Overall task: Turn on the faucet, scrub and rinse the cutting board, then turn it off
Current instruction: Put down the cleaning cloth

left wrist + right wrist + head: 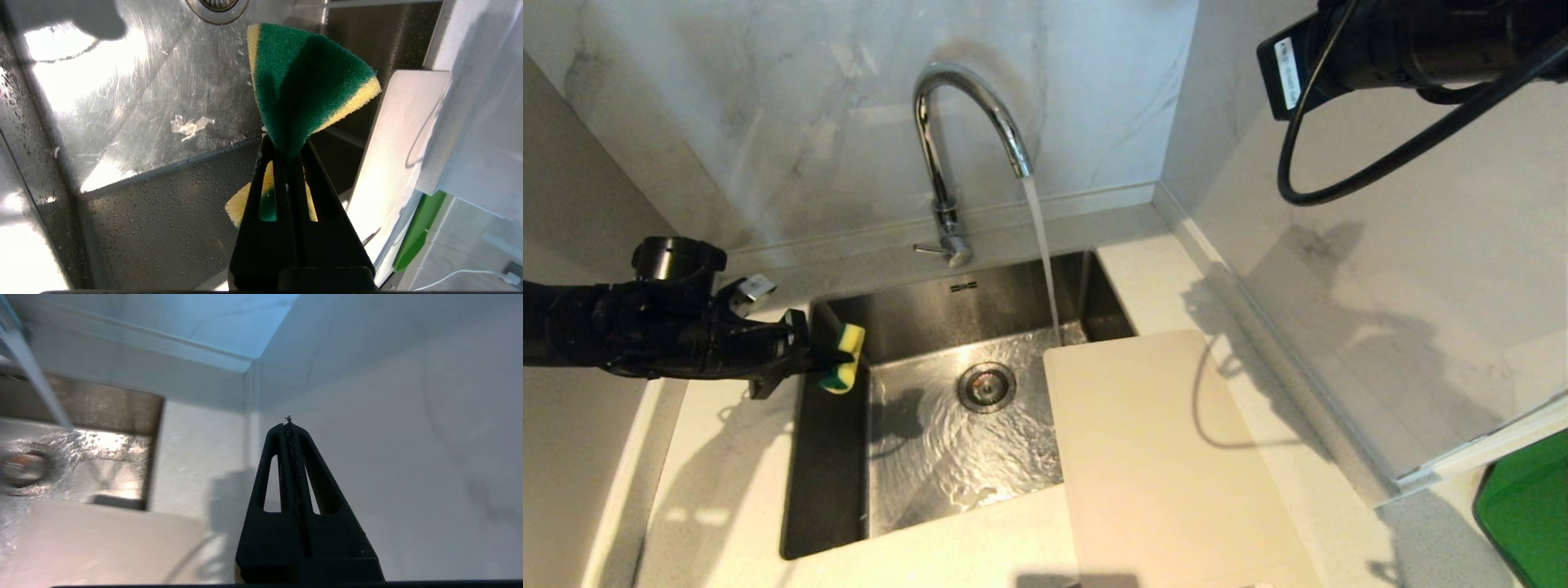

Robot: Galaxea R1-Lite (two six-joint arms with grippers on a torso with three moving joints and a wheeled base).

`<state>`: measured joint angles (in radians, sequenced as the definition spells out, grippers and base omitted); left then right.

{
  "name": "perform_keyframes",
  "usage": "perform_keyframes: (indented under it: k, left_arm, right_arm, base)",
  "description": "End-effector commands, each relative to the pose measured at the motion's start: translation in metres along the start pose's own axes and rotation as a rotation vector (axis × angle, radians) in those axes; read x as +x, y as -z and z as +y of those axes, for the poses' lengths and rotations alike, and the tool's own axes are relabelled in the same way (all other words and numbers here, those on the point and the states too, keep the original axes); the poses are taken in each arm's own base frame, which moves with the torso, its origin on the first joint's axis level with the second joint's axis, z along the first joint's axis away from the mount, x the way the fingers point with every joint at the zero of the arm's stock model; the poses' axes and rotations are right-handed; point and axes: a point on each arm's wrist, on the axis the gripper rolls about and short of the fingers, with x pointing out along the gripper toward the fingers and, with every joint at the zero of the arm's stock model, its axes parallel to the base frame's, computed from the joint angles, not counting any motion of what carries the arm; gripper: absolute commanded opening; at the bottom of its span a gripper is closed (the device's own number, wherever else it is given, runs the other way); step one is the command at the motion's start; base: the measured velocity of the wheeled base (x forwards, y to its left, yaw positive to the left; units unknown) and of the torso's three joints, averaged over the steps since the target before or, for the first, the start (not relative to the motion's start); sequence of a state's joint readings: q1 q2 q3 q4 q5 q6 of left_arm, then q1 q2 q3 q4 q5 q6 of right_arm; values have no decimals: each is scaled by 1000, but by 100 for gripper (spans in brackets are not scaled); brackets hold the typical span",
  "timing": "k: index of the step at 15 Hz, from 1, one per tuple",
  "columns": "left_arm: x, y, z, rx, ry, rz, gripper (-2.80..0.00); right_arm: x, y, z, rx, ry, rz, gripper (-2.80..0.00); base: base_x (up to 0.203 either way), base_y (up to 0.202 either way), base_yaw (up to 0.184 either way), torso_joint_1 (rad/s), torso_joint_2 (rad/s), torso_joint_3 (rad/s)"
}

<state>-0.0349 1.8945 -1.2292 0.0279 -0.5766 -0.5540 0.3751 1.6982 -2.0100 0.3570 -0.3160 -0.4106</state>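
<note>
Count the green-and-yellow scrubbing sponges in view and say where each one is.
1. The green-and-yellow scrubbing sponge is pinched in the left gripper, held above the left rim of the stainless steel sink. None lies on the beige plastic cutting board; others could be out of view.

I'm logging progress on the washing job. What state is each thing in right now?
faucet: on, water streaming into the sink.
sink: wet, water swirling around the open drain.
cutting board: lying flat on the counter, one edge over the sink, out of the stream.
sponge: pinched and folded in the left gripper.
right gripper: shut, empty, raised above the counter.
</note>
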Motion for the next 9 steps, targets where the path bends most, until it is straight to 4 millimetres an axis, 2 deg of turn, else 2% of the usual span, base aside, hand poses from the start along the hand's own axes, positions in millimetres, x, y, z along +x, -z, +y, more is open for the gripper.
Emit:
perform_keyframes:
  k: [1, 5, 9]
  left_arm:
    - [1, 1, 0, -4, 2, 7, -280]
    - [5, 5, 1, -6, 0, 24, -280]
    - [7, 6, 2, -9, -2, 29, -280]
  right_arm:
    - [-41, -10, -18, 163, 6, -28, -280]
    - [-101, -5, -36, 317, -7, -10, -280]
    - [-149, 28, -31, 327, -82, 55, -280]
  base:
    - [0, 0, 0, 0, 0, 0]
    - [0, 0, 0, 0, 0, 0]
    - [0, 0, 0, 0, 0, 0]
